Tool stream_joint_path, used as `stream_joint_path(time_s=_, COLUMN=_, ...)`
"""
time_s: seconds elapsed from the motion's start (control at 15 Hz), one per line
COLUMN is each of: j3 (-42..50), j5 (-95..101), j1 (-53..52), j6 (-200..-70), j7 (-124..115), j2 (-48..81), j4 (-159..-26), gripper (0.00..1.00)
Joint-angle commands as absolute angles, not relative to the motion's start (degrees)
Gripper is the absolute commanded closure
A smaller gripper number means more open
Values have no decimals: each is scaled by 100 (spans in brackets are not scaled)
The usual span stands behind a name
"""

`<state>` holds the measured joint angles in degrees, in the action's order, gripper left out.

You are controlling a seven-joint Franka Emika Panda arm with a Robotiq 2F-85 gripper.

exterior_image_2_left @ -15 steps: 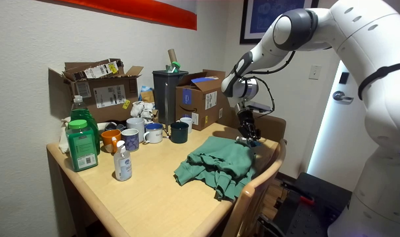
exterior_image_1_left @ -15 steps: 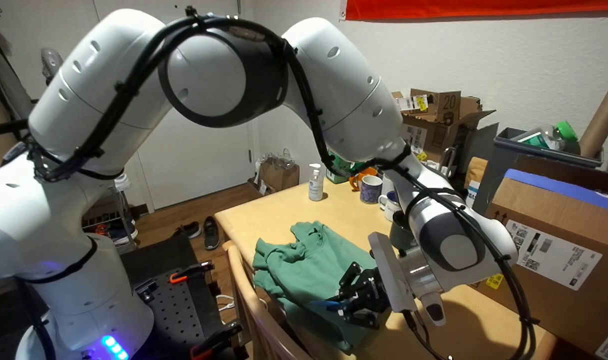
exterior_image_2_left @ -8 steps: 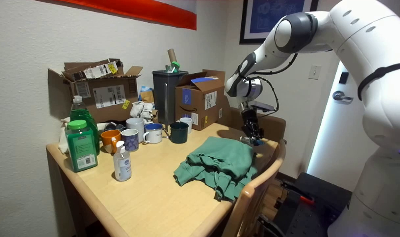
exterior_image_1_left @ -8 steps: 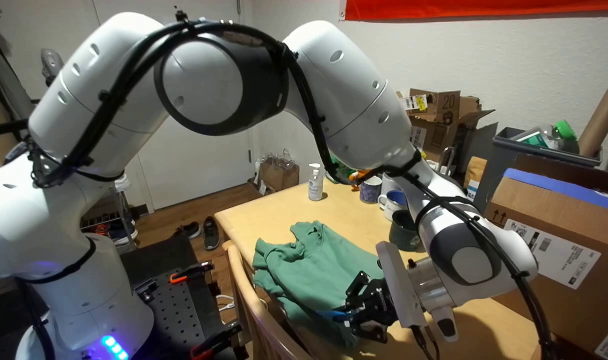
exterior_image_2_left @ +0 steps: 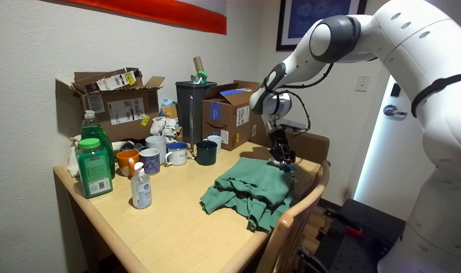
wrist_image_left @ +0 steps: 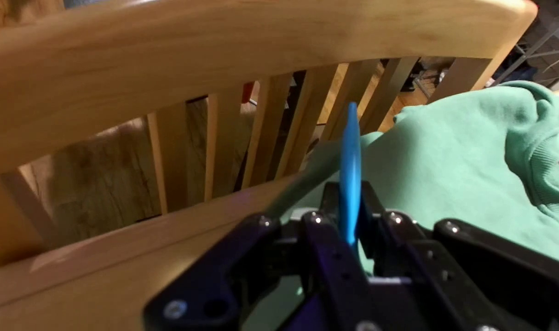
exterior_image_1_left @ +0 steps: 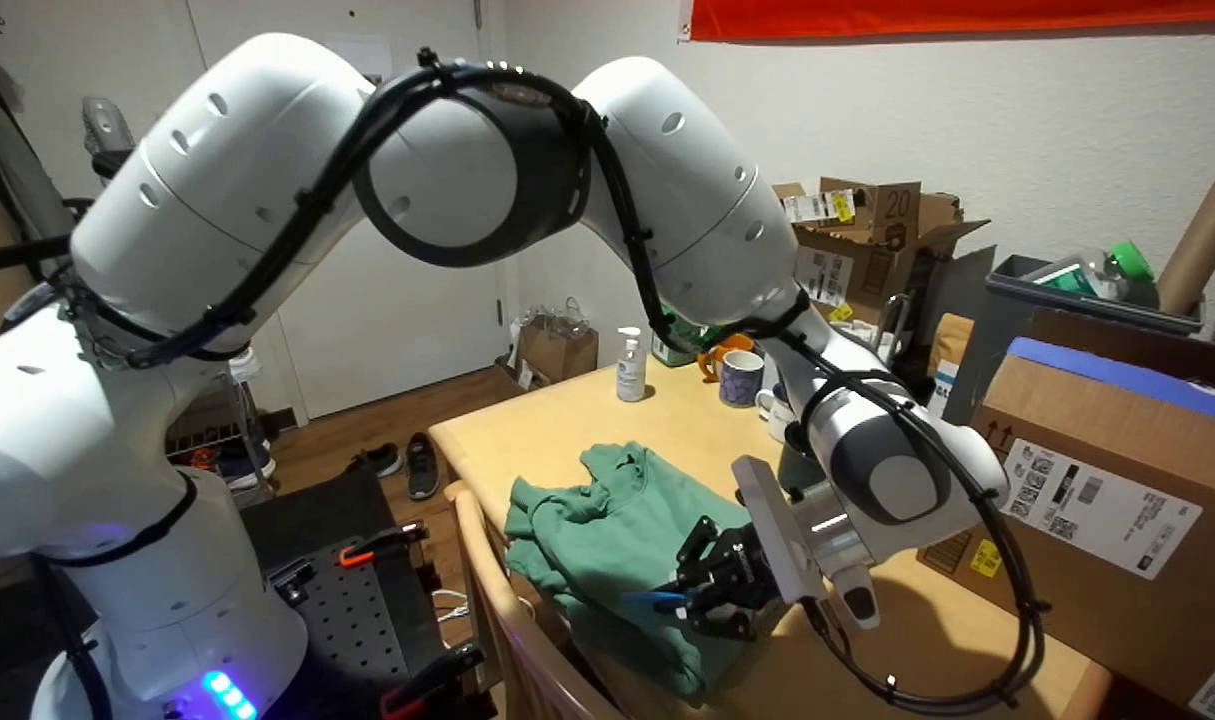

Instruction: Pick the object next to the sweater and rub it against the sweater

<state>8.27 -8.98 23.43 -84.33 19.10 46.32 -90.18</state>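
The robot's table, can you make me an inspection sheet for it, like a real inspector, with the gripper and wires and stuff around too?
Surface: pale wooden table.
Job's things: rumpled green sweater on the table; blue object, partly hidden; pale piece beside it, joined or not I can't tell.
Clutter: mugs, pump bottle, green tub, cardboard boxes.
Gripper: shut on the blue object; touching the green sweater or not, can't tell.
Cables: black cables along the arm, looping near the gripper.
Surroundings: wooden chair beside the table; dark shoe; red banner.
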Motion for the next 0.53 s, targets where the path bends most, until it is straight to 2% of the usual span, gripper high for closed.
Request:
stream_joint_path(time_s=0.0, j3=744, j5=-771, j1=2107, j6=-8296, j7=1665, j2=4633, j4=-8934, gripper=97)
stream_joint_path(time_s=0.47, j3=583, j5=-739, j1=1751, j6=-8203, j7=1587, j2=4674, j4=-8845, gripper=97)
